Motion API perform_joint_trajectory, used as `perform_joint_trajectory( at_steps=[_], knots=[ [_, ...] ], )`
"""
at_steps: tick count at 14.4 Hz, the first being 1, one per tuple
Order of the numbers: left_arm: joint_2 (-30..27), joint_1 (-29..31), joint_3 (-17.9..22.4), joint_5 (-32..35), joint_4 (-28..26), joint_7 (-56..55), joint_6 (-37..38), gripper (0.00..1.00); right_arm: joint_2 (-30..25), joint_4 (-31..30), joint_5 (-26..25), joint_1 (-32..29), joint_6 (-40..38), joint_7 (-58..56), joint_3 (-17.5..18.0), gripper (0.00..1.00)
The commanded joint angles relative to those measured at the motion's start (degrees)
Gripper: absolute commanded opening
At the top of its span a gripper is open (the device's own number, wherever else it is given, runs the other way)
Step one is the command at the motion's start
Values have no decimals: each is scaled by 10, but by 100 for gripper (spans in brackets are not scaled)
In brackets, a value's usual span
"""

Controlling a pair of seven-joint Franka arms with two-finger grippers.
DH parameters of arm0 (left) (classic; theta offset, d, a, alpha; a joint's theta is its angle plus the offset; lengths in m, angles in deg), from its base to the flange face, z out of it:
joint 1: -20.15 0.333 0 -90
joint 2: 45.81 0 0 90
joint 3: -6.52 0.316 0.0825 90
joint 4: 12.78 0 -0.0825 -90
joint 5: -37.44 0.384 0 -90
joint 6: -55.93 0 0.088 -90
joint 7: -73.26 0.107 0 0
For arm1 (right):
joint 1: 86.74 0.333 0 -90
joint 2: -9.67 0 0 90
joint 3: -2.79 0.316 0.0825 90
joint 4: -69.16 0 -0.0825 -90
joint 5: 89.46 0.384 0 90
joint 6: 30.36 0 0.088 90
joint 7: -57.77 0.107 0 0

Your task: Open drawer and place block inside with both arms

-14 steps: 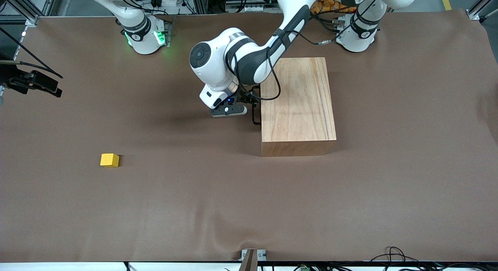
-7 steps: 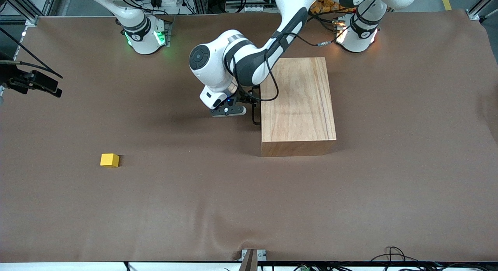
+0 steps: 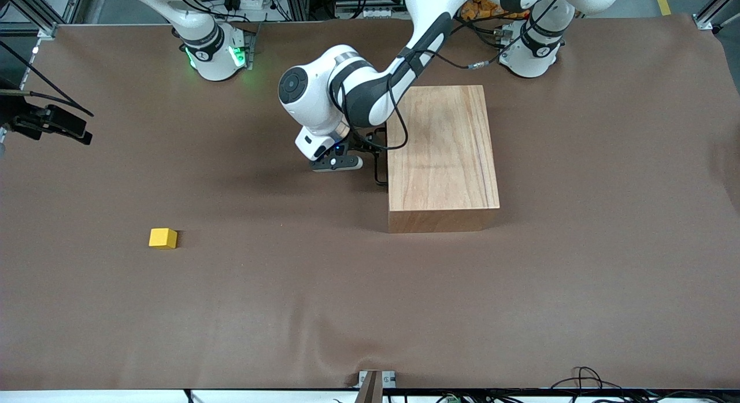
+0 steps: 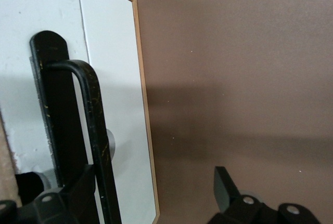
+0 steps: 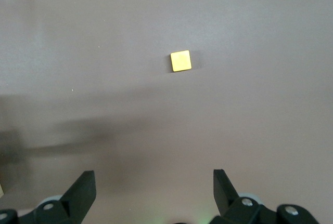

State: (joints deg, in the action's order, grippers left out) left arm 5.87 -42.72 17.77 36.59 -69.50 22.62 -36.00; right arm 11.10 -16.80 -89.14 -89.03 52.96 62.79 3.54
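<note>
1. over the last second the left arm (image 3: 370, 88) shifts its elbow and wrist slightly toward the right arm's end of the table, while the wooden box (image 3: 442, 151) stays put and no drawer edge shows past its face

2. that suggests the pull on the drawer (image 4: 112, 104) is only beginning; the drawer still looks shut, so the opening step is not yet done

3. the left gripper (image 3: 370, 154) sits low at the box's white front, at the black loop handle (image 4: 96, 130); in the left wrist view its fingers (image 4: 226, 190) stand wide apart, one on each side of the handle bar, and the handle is not clamped

4. judging from this, the fingers need to close on the bar, or hook it, before any pull can move the drawer

5. the block (image 3: 163, 238) lies on the brown table cloth (image 3: 370, 310), well apart from the box, toward the right arm's end of the table and nearer to the front camera than the box

6. the right gripper (image 5: 153, 193) is held up over the table with the block in its wrist view, fingers spread apart and holding nothing; the block is well clear of it, and the right arm waits

7. the block has to stay untouched until the drawer is open
</note>
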Motion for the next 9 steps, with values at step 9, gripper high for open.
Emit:
perform_joint_trajectory(
  at_steps=[9],
  knots=[
    [24,-2,0,5,19,4,-7,100,10,12,-2,-4,-3,1,5,100]
  ],
)
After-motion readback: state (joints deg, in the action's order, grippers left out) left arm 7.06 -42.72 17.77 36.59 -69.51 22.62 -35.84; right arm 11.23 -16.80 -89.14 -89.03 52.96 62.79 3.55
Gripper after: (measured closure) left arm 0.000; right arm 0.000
